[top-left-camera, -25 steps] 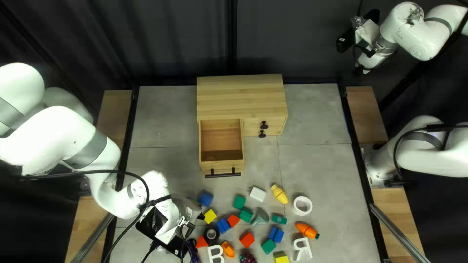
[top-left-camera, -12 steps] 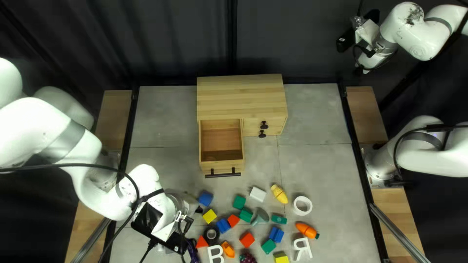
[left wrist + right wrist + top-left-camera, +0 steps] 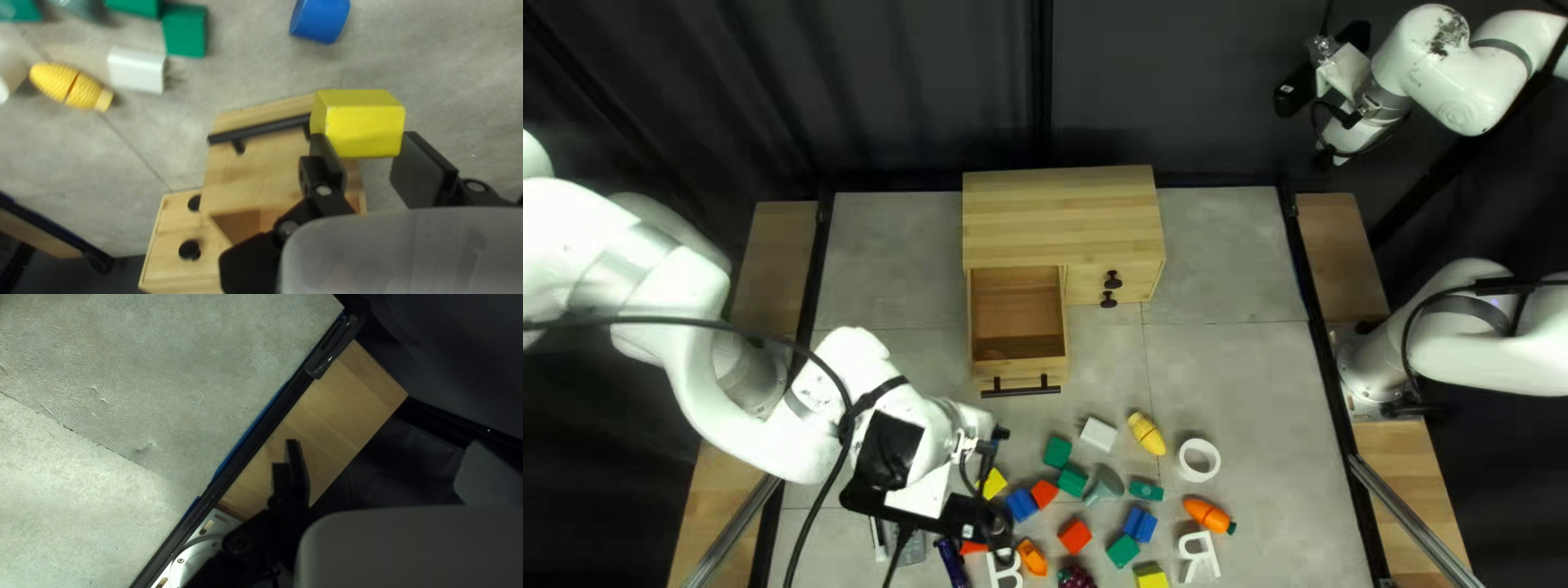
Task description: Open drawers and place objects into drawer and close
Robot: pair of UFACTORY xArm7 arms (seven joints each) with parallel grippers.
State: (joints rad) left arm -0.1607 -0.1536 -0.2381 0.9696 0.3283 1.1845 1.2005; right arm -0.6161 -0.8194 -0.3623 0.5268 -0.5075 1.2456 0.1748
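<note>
One yellow block (image 3: 359,122) is grasped by the left gripper (image 3: 366,140), a finger pressed to each of two opposite sides. It sits at the very tips, with much of it jutting past them, probably so it can be let go over the drawer without the fingers reaching deep inside.

The wooden cabinet (image 3: 1062,212) stands at the far middle of the table. Its left drawer (image 3: 1017,374) is pulled out toward the near side, likely so things can be dropped in from above. Two round knobs (image 3: 1112,282) mark the closed fronts at right.

Loose pieces, among them a white block (image 3: 1099,435) and a toy carrot (image 3: 1209,514), lie at the near side, apparently kept out of the drawer's path.

The right gripper (image 3: 1296,92) hangs at far right, seemingly parked to leave room; whether it is open or closed cannot be told.
</note>
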